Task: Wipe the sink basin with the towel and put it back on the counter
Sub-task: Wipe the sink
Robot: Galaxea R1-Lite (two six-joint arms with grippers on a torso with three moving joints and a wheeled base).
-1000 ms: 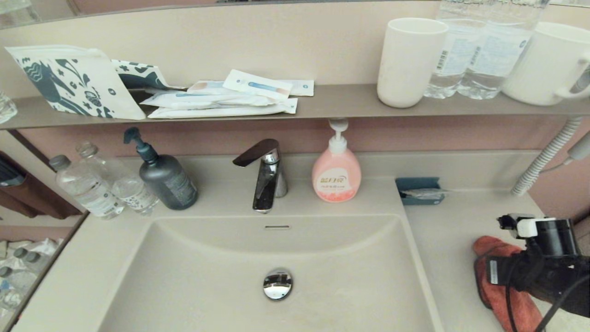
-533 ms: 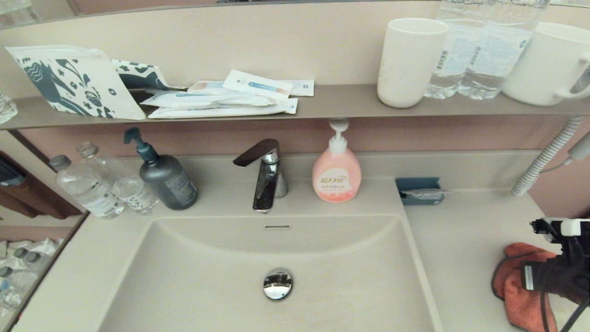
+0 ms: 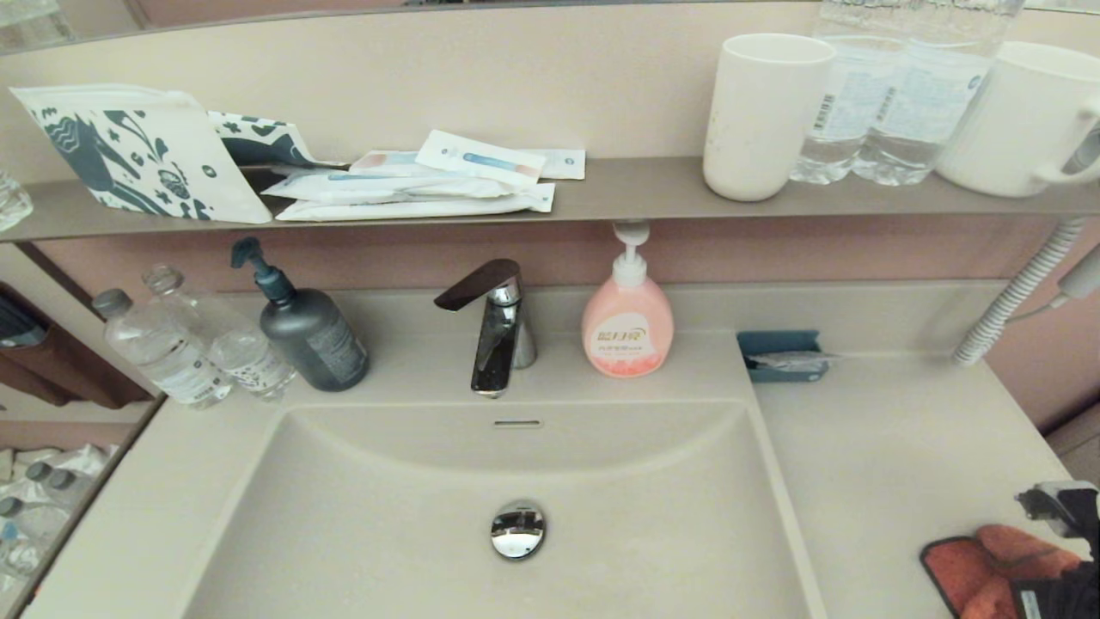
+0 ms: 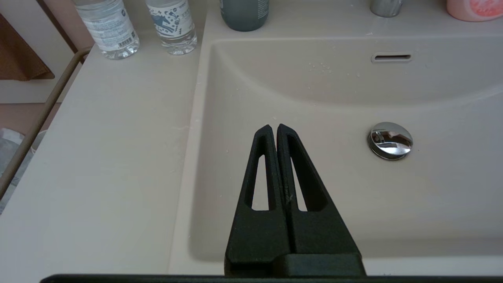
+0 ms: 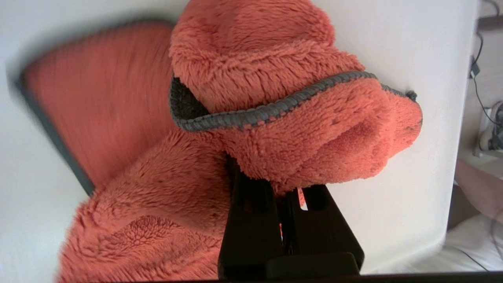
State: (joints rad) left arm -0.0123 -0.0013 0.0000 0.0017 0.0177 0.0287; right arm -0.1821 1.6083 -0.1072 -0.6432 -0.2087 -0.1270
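The orange-coral towel (image 3: pixel 988 569) with dark grey edging sits bunched at the near right corner of the beige counter (image 3: pixel 894 447). My right gripper (image 5: pixel 281 184) is shut on the towel (image 5: pixel 283 129). The fuzzy cloth folds over the fingertips and hides them, and part of it trails on the counter (image 5: pixel 412 177). Only a bit of that arm's wrist (image 3: pixel 1061 505) shows in the head view. The sink basin (image 3: pixel 387 516) holds nothing but its chrome drain plug (image 3: pixel 517 530) and overflow slot (image 3: pixel 516 423). My left gripper (image 4: pixel 274 127) hangs shut and empty over the basin (image 4: pixel 314 98), left of the plug (image 4: pixel 390 140).
Behind the basin stand a chrome faucet (image 3: pixel 496 331), a pink soap bottle (image 3: pixel 627 325), a dark pump bottle (image 3: pixel 308 334) and two water bottles (image 3: pixel 185 351). A blue soap dish (image 3: pixel 784 355) sits on the right counter. A grey-brown shelf (image 3: pixel 636 193) above carries cups and packets.
My right gripper has carried the towel to the right and toward the counter's front edge, from beside the basin to the near right corner. The left gripper shows no movement.
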